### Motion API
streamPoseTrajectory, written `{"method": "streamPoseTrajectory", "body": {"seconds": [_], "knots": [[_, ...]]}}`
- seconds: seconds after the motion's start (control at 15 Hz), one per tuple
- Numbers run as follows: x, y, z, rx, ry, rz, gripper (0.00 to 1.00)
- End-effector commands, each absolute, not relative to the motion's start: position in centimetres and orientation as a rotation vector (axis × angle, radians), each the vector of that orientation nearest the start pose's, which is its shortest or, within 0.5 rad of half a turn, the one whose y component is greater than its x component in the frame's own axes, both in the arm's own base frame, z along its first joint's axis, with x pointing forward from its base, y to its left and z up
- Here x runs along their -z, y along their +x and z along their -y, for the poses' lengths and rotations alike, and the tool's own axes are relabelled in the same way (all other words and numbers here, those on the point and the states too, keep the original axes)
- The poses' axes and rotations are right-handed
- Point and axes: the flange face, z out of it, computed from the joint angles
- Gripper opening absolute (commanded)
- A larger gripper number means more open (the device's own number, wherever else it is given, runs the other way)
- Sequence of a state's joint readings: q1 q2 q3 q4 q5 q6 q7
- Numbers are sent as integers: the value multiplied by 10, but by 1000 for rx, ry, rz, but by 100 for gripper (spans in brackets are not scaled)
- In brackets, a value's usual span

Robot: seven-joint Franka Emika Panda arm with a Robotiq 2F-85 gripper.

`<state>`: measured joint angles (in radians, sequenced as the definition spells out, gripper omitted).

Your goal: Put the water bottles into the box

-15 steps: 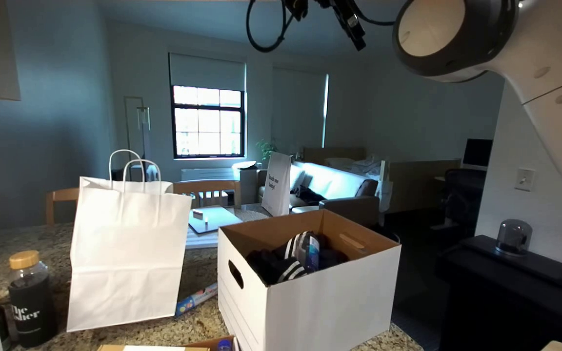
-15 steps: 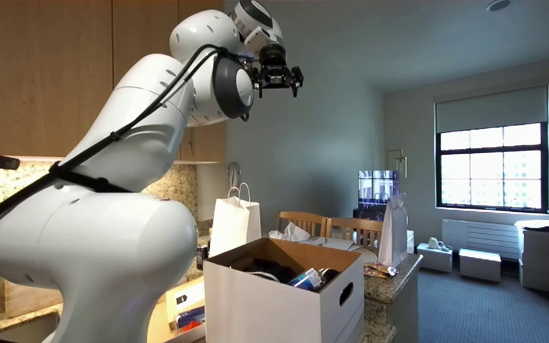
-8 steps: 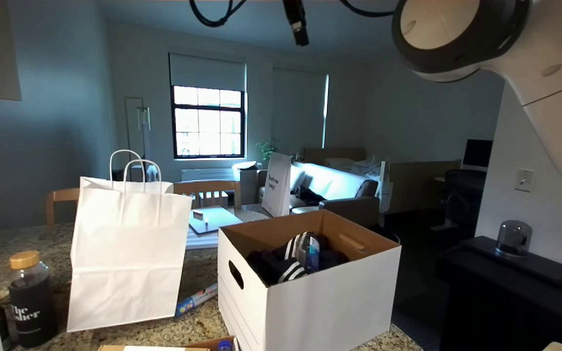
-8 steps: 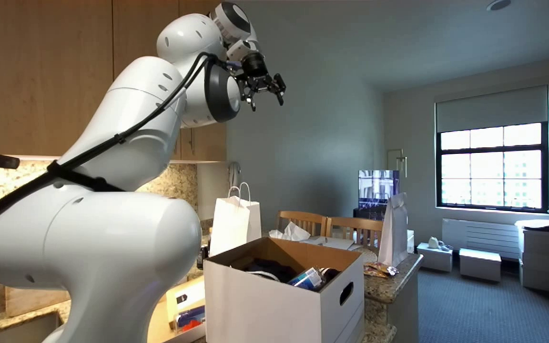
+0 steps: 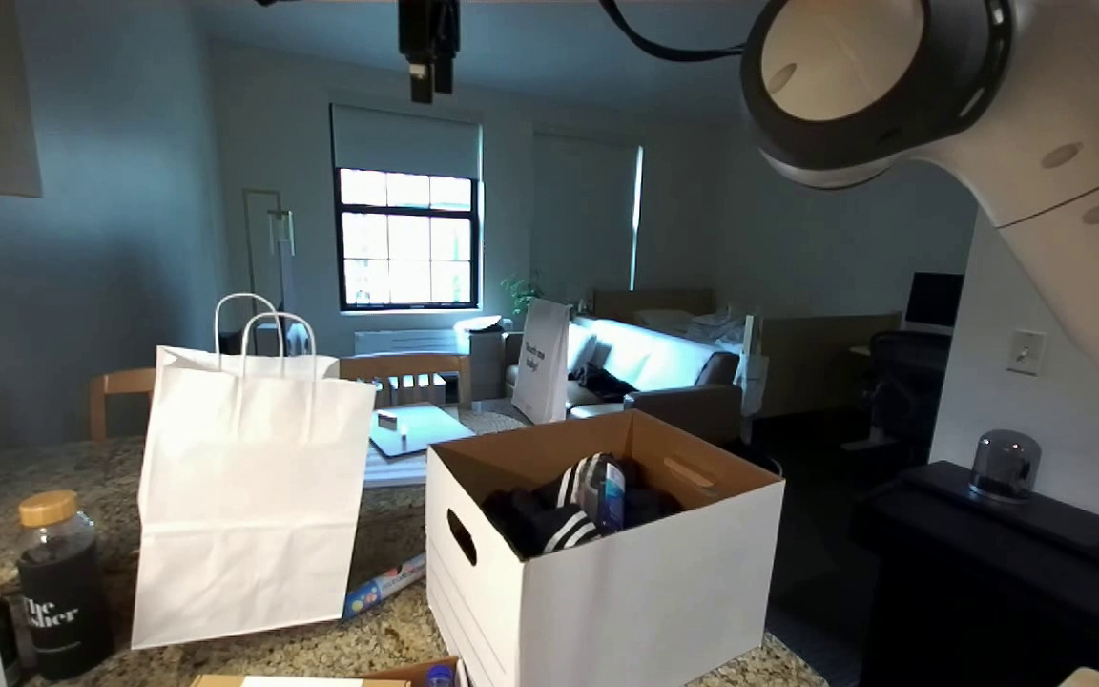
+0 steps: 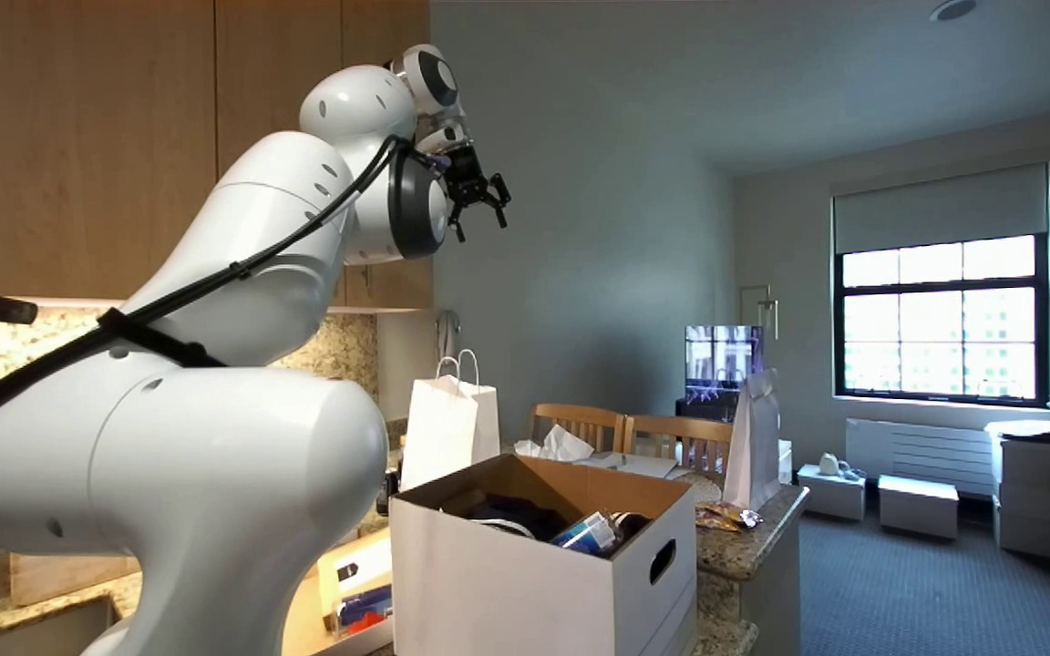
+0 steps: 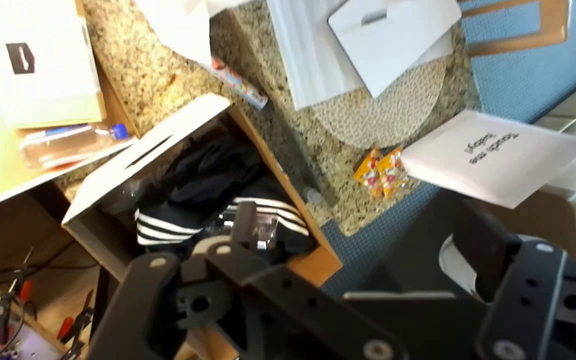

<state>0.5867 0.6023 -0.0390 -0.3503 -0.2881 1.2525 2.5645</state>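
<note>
The gripper [image 6: 481,225] is aloft, well apart from everything below, its jaws spread wide with nothing between them; the height presumably serves to clear the walls of the box [image 6: 507,588] and the nearby paper bag [image 6: 449,433]; the box stands upright, open at the top, with dark striped clothing [image 7: 213,165] inside; one water bottle [image 6: 589,535] lies tilted on that clothing, visible over the rim in both exterior views, the soft bedding evidently propping it and likely to check rolling; a blue-capped second bottle [image 7: 70,146] lies on its side in a shallow tray [image 7: 33,181] beside the box, between a white package [image 7: 48,90] and the tray's wall, a placing that probably holds it steady but leaves the jaws little side room; a clear glint [image 7: 130,189] elsewhere in the box, seen in the wrist view, cannot be identified; the task is judged part done, with the second bottle the likely next pick; a straight-down approach appears advisable, since the package and the wall could obstruct a slanted one.
</note>
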Motion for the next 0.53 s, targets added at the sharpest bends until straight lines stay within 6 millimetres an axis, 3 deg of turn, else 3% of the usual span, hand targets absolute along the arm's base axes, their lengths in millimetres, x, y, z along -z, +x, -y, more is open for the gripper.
{"method": "streamPoseTrajectory", "body": {"seconds": [0.0,0.13,0.2,0.33,0.47], "knots": [[-778,541,-332,300,-1468,-2278,100],[-785,540,-340,252,-1526,-2176,100],[-776,540,-339,309,-1472,-2271,100],[-779,539,-343,291,-1498,-2224,100],[-789,550,-316,278,-1362,-2274,100]]}}
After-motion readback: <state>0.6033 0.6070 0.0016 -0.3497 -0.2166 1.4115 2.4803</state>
